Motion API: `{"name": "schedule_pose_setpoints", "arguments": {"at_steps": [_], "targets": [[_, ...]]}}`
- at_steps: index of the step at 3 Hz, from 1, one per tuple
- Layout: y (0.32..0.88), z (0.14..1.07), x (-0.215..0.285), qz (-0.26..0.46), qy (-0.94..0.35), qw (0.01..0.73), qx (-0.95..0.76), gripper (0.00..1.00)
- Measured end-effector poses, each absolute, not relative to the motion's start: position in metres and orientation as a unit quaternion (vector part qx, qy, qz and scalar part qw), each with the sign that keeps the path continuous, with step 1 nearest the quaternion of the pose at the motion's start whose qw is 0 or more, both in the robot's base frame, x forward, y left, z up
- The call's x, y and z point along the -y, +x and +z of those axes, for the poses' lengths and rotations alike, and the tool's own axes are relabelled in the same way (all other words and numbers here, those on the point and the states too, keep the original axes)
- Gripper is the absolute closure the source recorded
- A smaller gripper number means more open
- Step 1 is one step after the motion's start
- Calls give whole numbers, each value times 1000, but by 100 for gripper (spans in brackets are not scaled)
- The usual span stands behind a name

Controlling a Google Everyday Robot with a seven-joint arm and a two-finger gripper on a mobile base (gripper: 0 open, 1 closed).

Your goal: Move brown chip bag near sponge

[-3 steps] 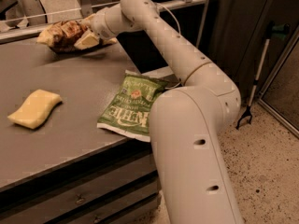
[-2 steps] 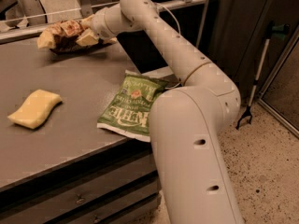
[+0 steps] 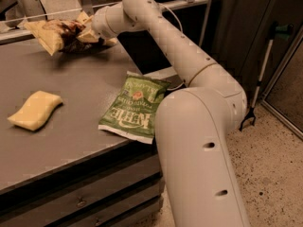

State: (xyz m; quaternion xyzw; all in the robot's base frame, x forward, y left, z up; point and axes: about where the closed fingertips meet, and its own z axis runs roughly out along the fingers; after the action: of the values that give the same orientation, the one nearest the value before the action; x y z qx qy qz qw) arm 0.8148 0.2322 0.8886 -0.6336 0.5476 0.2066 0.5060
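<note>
The robot's pale arm (image 3: 175,41) reached from its bulky base at the lower right up and across to the far left corner of the grey desk (image 3: 75,79). At the end of the arm, the pincer (image 3: 88,31) was clamped on the right end of the brown chip bag (image 3: 57,33), its pale fingers pressed into the crumpled foil. The bag lay stretched out to the left of the pincer, dark brown in the middle with a pale yellow end pointing left and slightly down. It appeared to be held a little above the desk, with a dark shadow on the surface beneath it, though whether its lowest edge touched the desk could not be told. The sponge (image 3: 34,109), a pale yellow slab with wavy edges, lay flat near the left edge of the desk, closer to the camera and well apart from the brown bag. A green chip bag (image 3: 135,105) with white lettering lay flat near the front right edge of the desk, just beside the robot's body and well apart from both the sponge and the brown bag. Below the desk's front edge were dark drawer fronts (image 3: 80,200). To the right, a long-handled grabber tool (image 3: 258,86) leaned upright against a dark cabinet, standing on a speckled floor (image 3: 274,174).
</note>
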Motion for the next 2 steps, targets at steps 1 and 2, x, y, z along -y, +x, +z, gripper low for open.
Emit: {"name": "schedule_pose_setpoints", "arguments": {"at_steps": [1, 2], "targets": [[801, 905, -237, 213, -641, 519, -524, 100], [772, 920, -251, 222, -662, 523, -488, 100]]}}
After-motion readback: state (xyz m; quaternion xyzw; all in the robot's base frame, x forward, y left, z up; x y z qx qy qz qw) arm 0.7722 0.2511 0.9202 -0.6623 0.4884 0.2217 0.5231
